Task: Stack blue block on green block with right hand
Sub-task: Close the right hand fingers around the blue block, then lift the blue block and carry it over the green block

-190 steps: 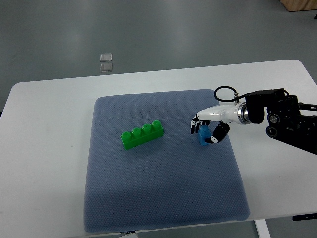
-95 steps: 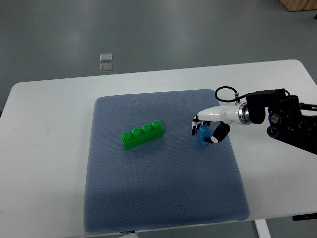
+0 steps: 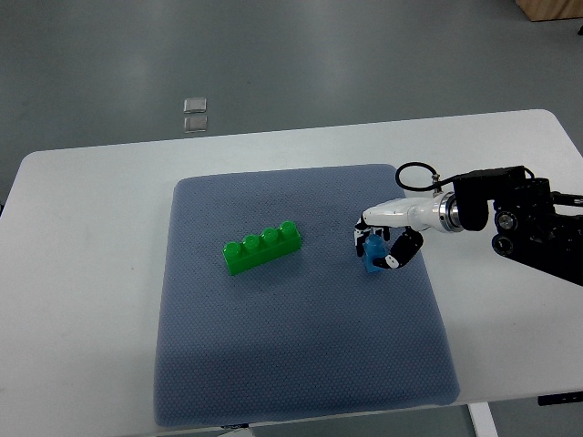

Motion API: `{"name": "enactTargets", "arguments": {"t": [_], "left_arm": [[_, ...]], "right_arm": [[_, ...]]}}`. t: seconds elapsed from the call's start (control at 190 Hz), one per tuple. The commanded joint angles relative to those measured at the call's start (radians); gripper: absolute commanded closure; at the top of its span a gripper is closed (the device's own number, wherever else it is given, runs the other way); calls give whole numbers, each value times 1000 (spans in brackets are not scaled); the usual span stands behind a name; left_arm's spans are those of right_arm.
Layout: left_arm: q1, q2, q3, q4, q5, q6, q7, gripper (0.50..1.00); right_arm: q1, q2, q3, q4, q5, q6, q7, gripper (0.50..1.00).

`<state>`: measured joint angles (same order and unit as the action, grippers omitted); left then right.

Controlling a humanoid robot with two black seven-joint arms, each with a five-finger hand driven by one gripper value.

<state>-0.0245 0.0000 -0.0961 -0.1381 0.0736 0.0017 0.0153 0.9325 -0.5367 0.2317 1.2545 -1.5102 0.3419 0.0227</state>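
A long green block with a row of studs lies on the blue-grey mat, left of centre. A small blue block sits on the mat's right part. My right hand reaches in from the right edge and its fingers are curled around the blue block, thumb on the near side and fingers on the far side. The hand covers much of the block. The green block lies well to the hand's left, apart from it. The left arm does not show.
The mat lies on a white table. Two small clear squares sit on the grey floor beyond the table's far edge. My right forearm, black with a looped cable, lies over the table's right side.
The right hand has shifted slightly down and to the right, closing tighter on the blue block. The green block has not moved.
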Motion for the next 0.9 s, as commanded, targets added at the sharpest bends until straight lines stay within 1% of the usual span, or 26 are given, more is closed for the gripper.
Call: {"name": "enactTargets", "arguments": {"t": [0.0,0.483,0.677,0.782,0.893], "left_arm": [[0,0,0,0,0,0,0,500],[0,0,0,0,0,0,0,500],[0,0,0,0,0,0,0,500],[0,0,0,0,0,0,0,500],[0,0,0,0,0,0,0,500]], "right_arm": [[0,0,0,0,-1,0,9,957],[12,-11,8,-1,-1,-14,13,959],[43,-3,55,0,-4,-21,17,959],[74,9,58,0,-7,-40,45,959],[126,24,57,3,-7,-61,108,959]]}}
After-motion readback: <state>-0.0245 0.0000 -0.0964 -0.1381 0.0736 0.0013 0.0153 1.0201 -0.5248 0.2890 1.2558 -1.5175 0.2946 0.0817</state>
